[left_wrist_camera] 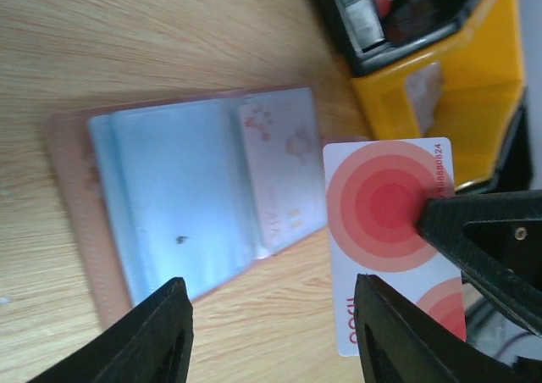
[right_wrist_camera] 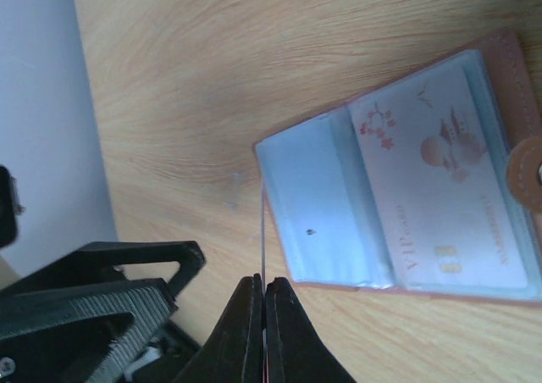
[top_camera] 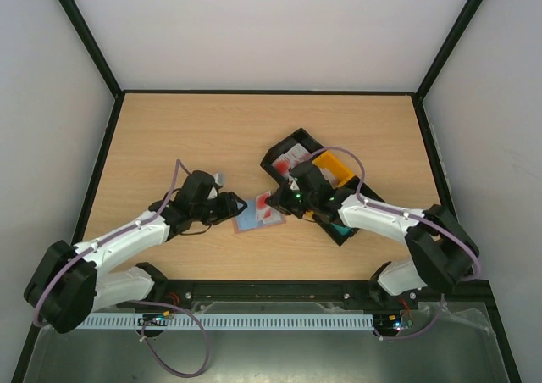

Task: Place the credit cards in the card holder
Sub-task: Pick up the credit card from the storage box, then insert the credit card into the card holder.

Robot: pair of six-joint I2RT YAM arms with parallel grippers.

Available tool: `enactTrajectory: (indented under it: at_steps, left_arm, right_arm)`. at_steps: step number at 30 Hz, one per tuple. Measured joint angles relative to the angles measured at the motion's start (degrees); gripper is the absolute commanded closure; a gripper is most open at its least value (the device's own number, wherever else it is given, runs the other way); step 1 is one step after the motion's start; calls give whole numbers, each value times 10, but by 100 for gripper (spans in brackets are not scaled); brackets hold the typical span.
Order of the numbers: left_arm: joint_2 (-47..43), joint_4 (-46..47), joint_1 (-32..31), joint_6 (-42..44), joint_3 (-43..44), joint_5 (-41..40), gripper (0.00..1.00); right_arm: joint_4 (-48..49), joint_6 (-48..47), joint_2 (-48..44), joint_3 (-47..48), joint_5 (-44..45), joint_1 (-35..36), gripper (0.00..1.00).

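The card holder [top_camera: 252, 218] lies open on the table, blue-grey inner faces up [left_wrist_camera: 169, 197]. A pale whitish card [left_wrist_camera: 284, 167] sits in its right-hand slot, and also shows in the right wrist view [right_wrist_camera: 440, 205]. My right gripper [right_wrist_camera: 263, 283] is shut on a white card with red circles [left_wrist_camera: 381, 222], held well above the table over the holder's right half. The card is apart from the slots. My left gripper [left_wrist_camera: 271, 315] is open and empty, hovering by the holder's near-left side [top_camera: 235, 205].
A black tray [top_camera: 288, 150] and a yellow tray [top_camera: 339, 167] stand behind the right arm, with another red-marked card [top_camera: 294, 156] in the black one. The yellow tray's wall [left_wrist_camera: 474, 86] is close behind the held card.
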Motion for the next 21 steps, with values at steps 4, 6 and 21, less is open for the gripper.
enactTrajectory:
  at_steps: [4, 6, 21]
  left_arm:
    - [14, -19, 7, 12, -2, -20, 61]
    - [21, -23, 13, 16, -4, -27, 63]
    - [102, -24, 28, 35, -23, -36, 69]
  right_arm:
    - [1, -75, 25, -1, 22, 4, 98]
    - [7, -101, 29, -5, 31, 5, 98]
    - [83, -196, 143, -2, 29, 6, 98]
